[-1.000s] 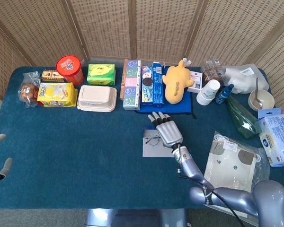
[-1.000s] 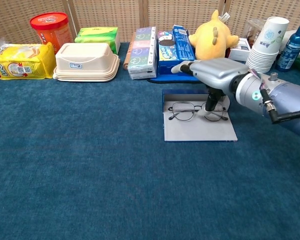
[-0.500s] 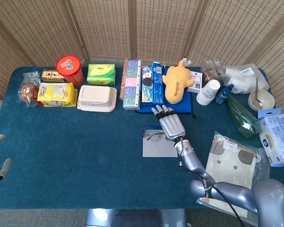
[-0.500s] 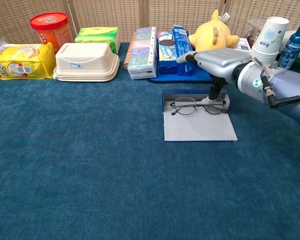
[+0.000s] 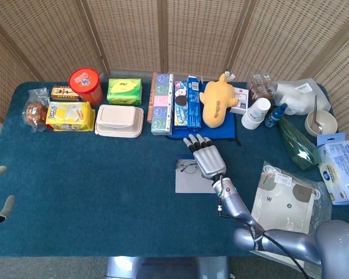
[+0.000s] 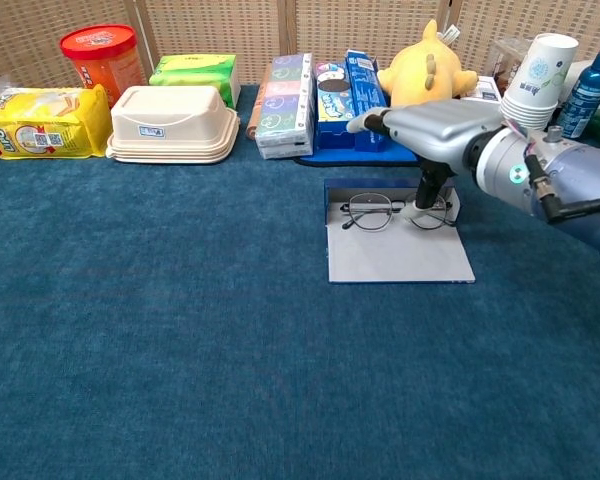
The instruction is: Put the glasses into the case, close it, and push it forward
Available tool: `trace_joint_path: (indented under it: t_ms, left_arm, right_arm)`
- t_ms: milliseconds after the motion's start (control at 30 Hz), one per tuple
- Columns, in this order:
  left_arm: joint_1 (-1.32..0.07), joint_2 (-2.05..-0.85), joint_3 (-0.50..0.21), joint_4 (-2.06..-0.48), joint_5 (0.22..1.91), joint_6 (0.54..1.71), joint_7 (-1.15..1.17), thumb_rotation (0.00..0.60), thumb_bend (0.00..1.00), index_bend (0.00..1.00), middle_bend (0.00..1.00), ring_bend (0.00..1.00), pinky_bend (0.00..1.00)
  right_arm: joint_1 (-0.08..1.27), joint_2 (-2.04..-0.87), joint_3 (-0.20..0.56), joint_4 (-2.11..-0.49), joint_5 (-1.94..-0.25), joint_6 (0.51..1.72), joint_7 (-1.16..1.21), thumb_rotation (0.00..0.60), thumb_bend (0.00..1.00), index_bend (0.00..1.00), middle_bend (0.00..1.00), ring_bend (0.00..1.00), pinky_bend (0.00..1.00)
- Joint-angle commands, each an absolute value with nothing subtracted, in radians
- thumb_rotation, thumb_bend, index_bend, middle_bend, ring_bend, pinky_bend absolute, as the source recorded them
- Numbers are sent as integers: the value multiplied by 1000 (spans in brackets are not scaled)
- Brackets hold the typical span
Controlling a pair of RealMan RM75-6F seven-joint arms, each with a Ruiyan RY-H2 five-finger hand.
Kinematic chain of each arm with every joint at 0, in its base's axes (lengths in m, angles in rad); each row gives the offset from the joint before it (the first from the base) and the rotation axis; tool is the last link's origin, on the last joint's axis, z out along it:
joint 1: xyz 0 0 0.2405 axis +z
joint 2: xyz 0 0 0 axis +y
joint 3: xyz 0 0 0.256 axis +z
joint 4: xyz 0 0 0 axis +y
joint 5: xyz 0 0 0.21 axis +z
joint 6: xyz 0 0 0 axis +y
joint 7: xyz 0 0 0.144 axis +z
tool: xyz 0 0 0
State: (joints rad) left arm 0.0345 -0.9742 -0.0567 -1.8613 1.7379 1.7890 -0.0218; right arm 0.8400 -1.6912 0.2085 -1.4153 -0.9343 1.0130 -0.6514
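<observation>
Blue felt covers the desk [image 6: 160, 350]. Glasses [image 6: 395, 211] lie on the far half of the open grey case [image 6: 400, 255], lenses facing the chest camera, frame roughly parallel to the desk's back edge. Case lies flat, opened out, near desk centre, just in front of the blue pouch [image 5: 218, 132] under the yellow plush toy [image 6: 425, 70].

Right hand [image 6: 435, 135] is palm-down over the right side of the glasses. One digit reaches down from the fingers [image 5: 196, 143] to the right lens area (chest view shows it touching or nearly touching the frame; a closed pinch isn't visible, so I cannot tell whether it grips). The rest are extended forward, slightly apart.

Left hand [image 5: 0, 197] is only partly in frame at the left edge of the head view, off the desk, well apart from the case; two fingertips visible, spread, holding nothing.

Back row: red canister [image 6: 100, 55], yellow snack pack [image 6: 45, 120], beige lunch box [image 6: 175, 122], green tissue pack [image 6: 195, 72], stacked paper cups [image 6: 535, 90], blue bottle [image 6: 592, 75].
</observation>
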Motion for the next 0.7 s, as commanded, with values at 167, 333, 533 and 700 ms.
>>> trace_joint_path:
  t_ms: [167, 333, 533, 700]
  left_arm:
    - [45, -971, -54, -1850, 1732, 1800, -35, 600, 325, 200, 60, 0, 0]
    - [50, -969, -52, -1844, 1730, 1807, -44, 600, 324, 200, 61, 0, 0]
    - [53, -970, -51, -1839, 1727, 1809, -49, 600, 326, 199, 60, 0, 0]
    - [53, -970, -51, -1842, 1727, 1805, -48, 600, 325, 198, 59, 0, 0]
  right_arm:
    - [850, -1720, 199, -1371, -922, 990, -654, 600, 189, 0, 0, 0, 162]
    - [866, -1739, 204, -1314, -917, 959, -643, 600, 189, 0, 0, 0, 162]
    - [890, -1762, 221, -1222, -905, 913, -615, 600, 189, 0, 0, 0, 162]
    - [901, -1767, 231, -1193, -907, 899, -600, 600, 189, 0, 0, 0, 162]
